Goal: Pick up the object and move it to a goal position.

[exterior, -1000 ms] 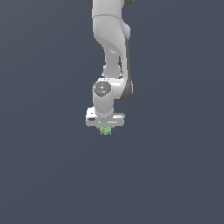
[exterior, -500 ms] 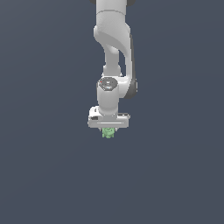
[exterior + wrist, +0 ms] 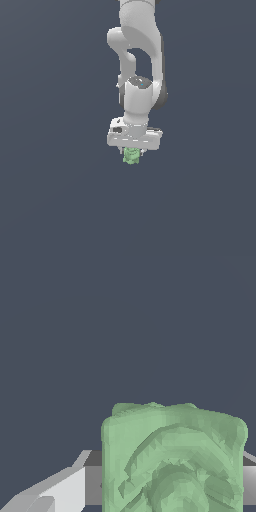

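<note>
The object (image 3: 131, 156) is a small pale green lumpy figure hanging just under the white hand of the arm, near the middle of the exterior view. My gripper (image 3: 132, 154) is shut on it, and its fingers are mostly hidden by the hand and the figure. In the wrist view the object (image 3: 172, 458) fills much of the picture, showing a coiled relief, with a grey finger (image 3: 92, 483) against its side and another sliver of finger (image 3: 249, 481) on the opposite side.
A plain dark grey surface (image 3: 50, 200) surrounds the arm in both views. The white arm (image 3: 140, 65) rises from the hand out of the exterior view's upper edge.
The arm and the held green figure have drifted slightly toward the exterior view's right and a little lower. The grip has stayed the same.
</note>
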`<state>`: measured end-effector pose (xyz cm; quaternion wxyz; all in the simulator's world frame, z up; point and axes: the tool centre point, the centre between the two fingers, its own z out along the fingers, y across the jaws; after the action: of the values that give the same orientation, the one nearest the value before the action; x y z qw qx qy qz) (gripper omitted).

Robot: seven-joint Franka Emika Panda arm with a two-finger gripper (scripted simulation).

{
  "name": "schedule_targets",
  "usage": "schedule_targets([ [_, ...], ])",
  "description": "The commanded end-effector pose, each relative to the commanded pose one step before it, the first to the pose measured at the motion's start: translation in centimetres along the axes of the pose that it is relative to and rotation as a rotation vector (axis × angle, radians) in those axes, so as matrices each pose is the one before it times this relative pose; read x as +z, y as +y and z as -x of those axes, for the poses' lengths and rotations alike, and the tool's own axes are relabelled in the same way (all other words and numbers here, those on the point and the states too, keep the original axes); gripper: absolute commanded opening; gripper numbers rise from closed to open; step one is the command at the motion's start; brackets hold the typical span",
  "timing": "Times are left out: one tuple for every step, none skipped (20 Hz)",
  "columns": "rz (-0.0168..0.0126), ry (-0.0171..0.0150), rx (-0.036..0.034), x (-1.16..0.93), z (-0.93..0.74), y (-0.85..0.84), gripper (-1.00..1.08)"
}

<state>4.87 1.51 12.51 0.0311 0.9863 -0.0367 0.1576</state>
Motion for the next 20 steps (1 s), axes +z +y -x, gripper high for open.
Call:
schedule_targets([
  [0.01109,0.05767,0.01822,-1.347,-1.707,-0.962,-1.00],
  [0.00482,0.02147,0.00675,-0.491,-0.646,-0.348,-1.00],
  [0.00476,0.02100,0.00660,-0.481,-0.632,-0.339,-1.00],
  [0.00471,0.02057,0.00645,-0.471,-0.620,-0.331,-1.00],
  [0.00466,0.02018,0.00632,-0.462,-0.608,-0.324,-1.00],
  [0.00461,0.01981,0.00620,-0.453,-0.597,-0.317,-1.00],
  [0.00458,0.01950,0.00610,-0.447,-0.588,-0.311,-1.00],
  [0.00455,0.01921,0.00600,-0.440,-0.580,-0.306,-1.00],
  [0.00452,0.01896,0.00591,-0.434,-0.573,-0.301,-1.00],
  [0.00450,0.01875,0.00584,-0.430,-0.567,-0.297,-1.00],
  [0.00447,0.01845,0.00574,-0.423,-0.558,-0.292,-1.00],
  [0.00441,0.01808,0.00562,-0.414,-0.547,-0.286,-1.00],
  [0.00435,0.01771,0.00550,-0.406,-0.536,-0.279,-1.00],
  [0.00427,0.01731,0.00536,-0.397,-0.524,-0.272,-1.00],
  [0.00420,0.01691,0.00523,-0.387,-0.513,-0.266,-1.00],
  [0.00414,0.01660,0.00513,-0.381,-0.503,-0.260,-1.00],
  [0.00409,0.01631,0.00503,-0.374,-0.495,-0.255,-1.00],
  [0.00405,0.01607,0.00495,-0.368,-0.488,-0.251,-1.00],
  [0.00401,0.01586,0.00488,-0.363,-0.482,-0.248,-1.00],
  [0.00399,0.01570,0.00482,-0.360,-0.477,-0.245,-1.00],
])
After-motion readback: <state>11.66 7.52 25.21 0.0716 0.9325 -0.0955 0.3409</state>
